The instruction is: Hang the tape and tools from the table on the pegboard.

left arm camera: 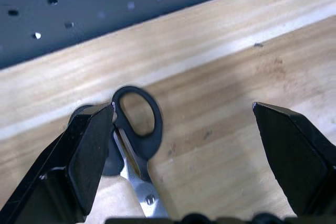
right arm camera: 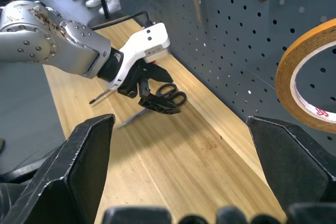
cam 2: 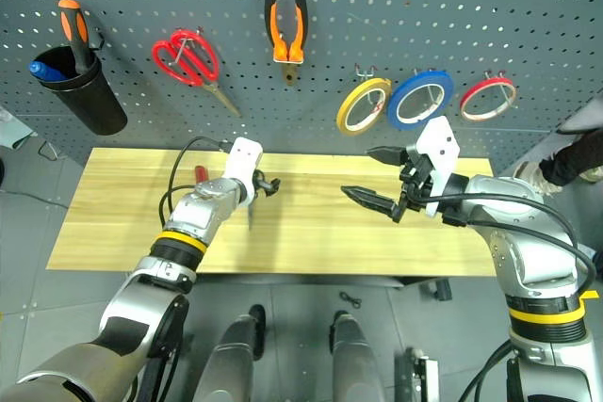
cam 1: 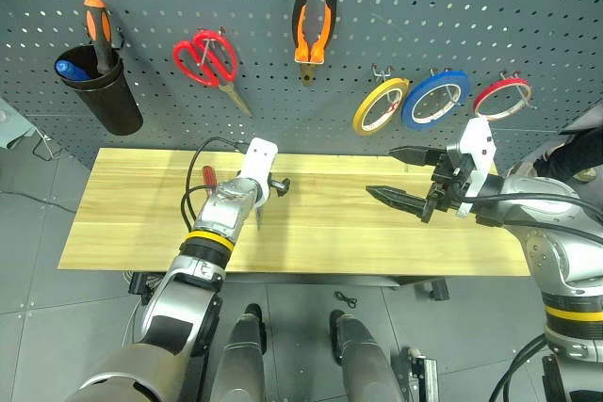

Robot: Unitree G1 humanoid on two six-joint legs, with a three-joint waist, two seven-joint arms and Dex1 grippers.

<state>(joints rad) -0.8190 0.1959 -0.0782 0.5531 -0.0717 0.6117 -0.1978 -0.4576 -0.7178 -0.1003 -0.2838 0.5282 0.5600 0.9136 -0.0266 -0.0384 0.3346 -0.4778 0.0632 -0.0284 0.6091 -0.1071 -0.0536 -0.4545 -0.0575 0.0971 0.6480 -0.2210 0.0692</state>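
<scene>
Hovering just over the small black-handled scissors (left arm camera: pixel 137 129), the left hand (cam 1: pixel 267 187) has its two black fingers spread wide, only one of the finger loops between them, so it grasps nothing yet. The scissors lie flat on the table (cam 1: pixel 132 223) near its back edge, loops toward the pegboard (cam 1: pixel 528 7), which suits a pinch across the handles; my guess is that this pickup is the step in hand. Just beside the left arm, the red-handled screwdriver (cam 1: pixel 208 177) also lies on the table, waiting its turn.

The right hand (cam 1: pixel 407 176) is held up off the table, fingers released and empty, pointing across toward the left one. It seems parked there to stay out of the way.

On the pegboard, the blue tape (cam 1: pixel 436 99) already hangs on a hook between a yellow roll (cam 1: pixel 380 105) and a red roll (cam 1: pixel 501 98), and the orange-and-black pliers (cam 1: pixel 314 33) hang jaws-down higher up. Large red scissors (cam 1: pixel 209 61) hang to their left, and a black cup (cam 1: pixel 105 91) holds an orange-handled screwdriver (cam 1: pixel 97 25). So roughly half the job looks done. The thin loops may slip when the fingers close, so a centred grip matters.
</scene>
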